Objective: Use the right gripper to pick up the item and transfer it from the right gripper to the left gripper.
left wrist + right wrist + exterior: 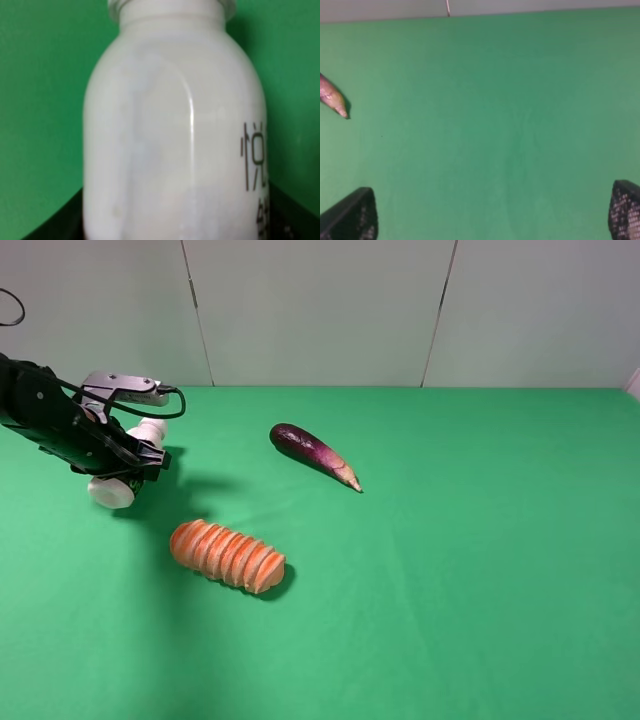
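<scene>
Bottle [170,130], dark Chinese lettering, left hand [128,462]

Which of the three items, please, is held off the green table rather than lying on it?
The small white plastic bottle, clamped in the left gripper; the purple eggplant and ridged orange bread loaf lie on the table.

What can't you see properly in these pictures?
- High view: the bottle is mostly covered by the left gripper clamped on it; its lettering is too small to read.
- Left wrist view: the bottle fills the picture, blurred; cap and base are cut off by the edges.
- Right wrist view: the eggplant is cut off by the edge, only its tip shows.
- High view: the right gripper is out of frame.
</scene>
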### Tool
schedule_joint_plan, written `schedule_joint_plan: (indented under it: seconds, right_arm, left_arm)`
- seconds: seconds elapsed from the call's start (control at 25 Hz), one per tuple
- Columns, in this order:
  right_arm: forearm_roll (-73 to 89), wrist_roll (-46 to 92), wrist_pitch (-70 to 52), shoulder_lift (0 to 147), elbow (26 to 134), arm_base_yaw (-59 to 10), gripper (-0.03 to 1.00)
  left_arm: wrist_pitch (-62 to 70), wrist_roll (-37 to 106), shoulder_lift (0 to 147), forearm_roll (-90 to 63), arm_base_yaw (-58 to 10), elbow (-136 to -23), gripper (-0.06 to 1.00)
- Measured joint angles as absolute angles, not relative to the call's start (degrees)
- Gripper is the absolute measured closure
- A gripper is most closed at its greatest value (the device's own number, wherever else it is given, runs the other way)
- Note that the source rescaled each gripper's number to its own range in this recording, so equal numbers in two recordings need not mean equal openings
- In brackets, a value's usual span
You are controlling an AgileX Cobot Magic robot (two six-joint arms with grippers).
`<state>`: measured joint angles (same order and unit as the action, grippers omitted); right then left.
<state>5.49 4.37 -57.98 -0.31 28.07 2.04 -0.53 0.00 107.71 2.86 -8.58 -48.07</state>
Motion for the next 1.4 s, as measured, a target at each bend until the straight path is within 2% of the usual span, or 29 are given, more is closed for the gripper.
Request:
schedule_joint_plan:
  seconds: [1.16,1.2,1.24,1.32,1.4]
  right_arm:
    - [5.5,4.4,-58.0,-0.3,28.1,2.0,-0.03]
    - [5.5,4.4,-58.0,-0.3,28.1,2.0,-0.03]
    - [5.5,4.4,-58.0,-0.3,28.1,2.0,-0.03]
    - [5.5,4.4,-58.0,-0.3,28.1,2.0,-0.03]
    - [5.5,4.4,-58.0,-0.3,28.1,2.0,-0.03]
  left_arm:
    - [0.0,0.0,109.6,2.9,-8.6,-47.7,0.93]
    - [0.0,0.0,109.6,2.9,-8.6,-47.7,0.88]
    - [0.0,0.0,109.6,2.9,-8.6,-47.7,0.76]
    - [0.0,0.0,109.6,2.9,-8.6,-47.7,0.4]
    - [0.0,0.0,109.6,2.9,-8.6,-47.7,0.15]
